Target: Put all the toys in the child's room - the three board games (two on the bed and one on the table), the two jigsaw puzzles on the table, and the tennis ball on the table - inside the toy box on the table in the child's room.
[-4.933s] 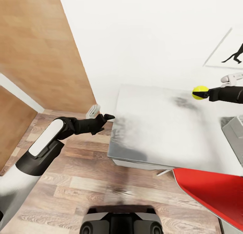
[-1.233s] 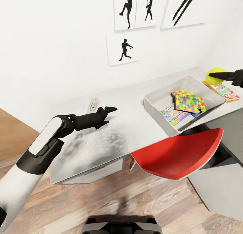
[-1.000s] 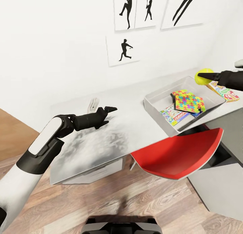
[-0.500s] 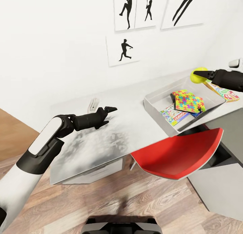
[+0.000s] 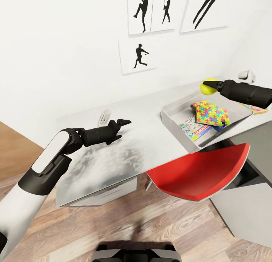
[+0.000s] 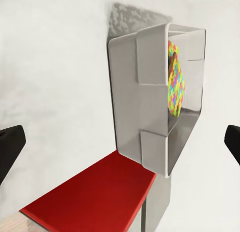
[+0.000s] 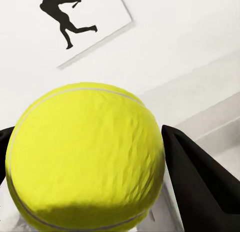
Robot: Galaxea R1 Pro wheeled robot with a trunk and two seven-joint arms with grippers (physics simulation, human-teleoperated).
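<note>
Right pincer clamps one tennis ball above the toy box far rim on the desk. Box holds one jigsaw puzzle and one board game visible. Left pincer hovers spread, empty.

A red chair seat is seen below and right of the left end effector. Black silhouette prints are hung on the white wall above it. Wood flooring is laid beneath.
</note>
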